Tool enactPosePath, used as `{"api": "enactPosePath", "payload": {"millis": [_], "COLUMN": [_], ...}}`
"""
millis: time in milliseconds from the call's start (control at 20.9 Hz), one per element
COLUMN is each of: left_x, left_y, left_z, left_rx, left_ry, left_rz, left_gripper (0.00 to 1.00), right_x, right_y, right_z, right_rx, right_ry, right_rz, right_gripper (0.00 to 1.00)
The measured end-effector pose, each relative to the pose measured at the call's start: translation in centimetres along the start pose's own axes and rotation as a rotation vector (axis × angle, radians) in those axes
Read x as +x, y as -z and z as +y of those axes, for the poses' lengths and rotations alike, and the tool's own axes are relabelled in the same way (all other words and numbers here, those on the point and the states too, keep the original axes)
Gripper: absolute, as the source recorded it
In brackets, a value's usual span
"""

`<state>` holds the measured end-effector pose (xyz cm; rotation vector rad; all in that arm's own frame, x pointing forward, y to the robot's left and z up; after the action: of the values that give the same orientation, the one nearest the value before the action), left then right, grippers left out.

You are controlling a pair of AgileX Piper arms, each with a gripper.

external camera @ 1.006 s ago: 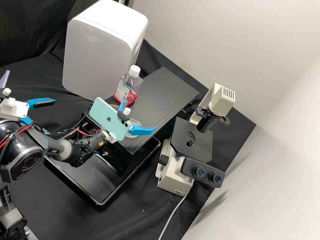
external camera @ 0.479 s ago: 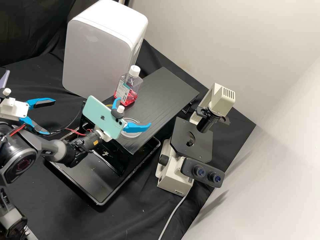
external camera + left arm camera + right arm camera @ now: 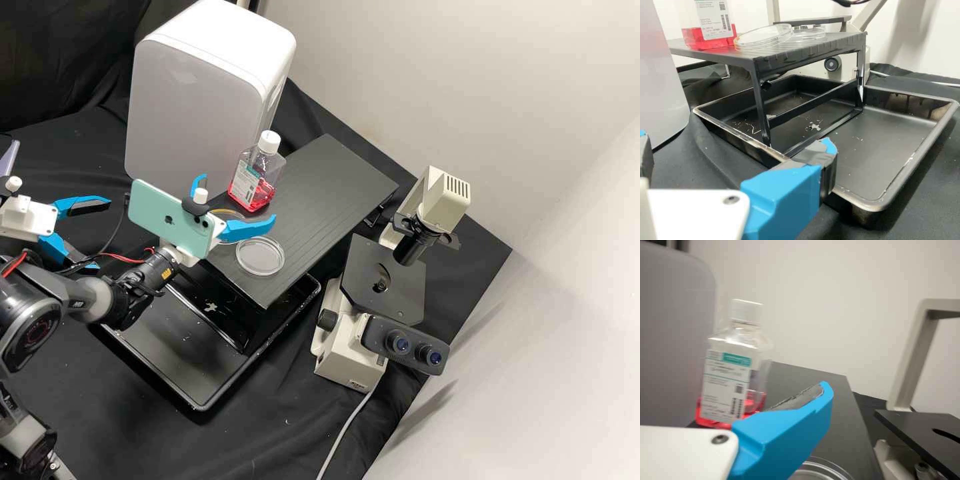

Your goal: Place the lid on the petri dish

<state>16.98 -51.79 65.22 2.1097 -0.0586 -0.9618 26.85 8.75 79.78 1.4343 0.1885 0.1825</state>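
**Inspector:** How will the petri dish (image 3: 260, 255) handle?

**Examiner:** Clear thin plastic; judged light, stiff, slick and easily cracked; best taken gently by the rim, across its width. It lies flat on the black rack (image 3: 320, 193), near the media bottle (image 3: 255, 177); whether it is already covered I cannot tell.

**Inspector:** And the arms?

**Examiner:** The right gripper (image 3: 223, 207) hangs just beside the dish, fingers spread wide, holding nothing; its arm stretches nearly level above the tray (image 3: 200, 400). The left gripper (image 3: 70, 227) sits low, well apart from the rack, likewise spread and empty.
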Motion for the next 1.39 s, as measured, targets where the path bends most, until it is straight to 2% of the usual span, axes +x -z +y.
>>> {"api": "enactPosePath", "payload": {"millis": [240, 527, 719, 863, 1390], "left_x": [0.0, 0.0, 0.0, 0.0, 0.0], "left_y": [0.0, 0.0, 0.0, 0.0, 0.0], "left_z": [0.00, 0.00, 0.00, 0.00, -0.04], "left_rx": [0.000, 0.000, 0.000, 0.000, 0.000], "left_ry": [0.000, 0.000, 0.000, 0.000, 0.002], "left_rz": [0.000, 0.000, 0.000, 0.000, 0.000], "left_gripper": [1.00, 1.00, 1.00, 1.00, 1.00], "right_x": [-0.5, -0.7, -0.8, -0.9, -0.9], "right_y": [0.8, 0.1, -0.2, -0.3, -0.5], "right_z": [-1.7, -3.0, -3.3, -3.6, -4.1], "right_rx": [-0.046, -0.046, -0.057, -0.063, -0.075], "right_ry": [0.045, 0.085, 0.093, 0.104, 0.103], "right_rz": [0.042, 0.007, -0.012, -0.014, -0.022], "right_gripper": [1.00, 1.00, 1.00, 1.00, 1.00]}}
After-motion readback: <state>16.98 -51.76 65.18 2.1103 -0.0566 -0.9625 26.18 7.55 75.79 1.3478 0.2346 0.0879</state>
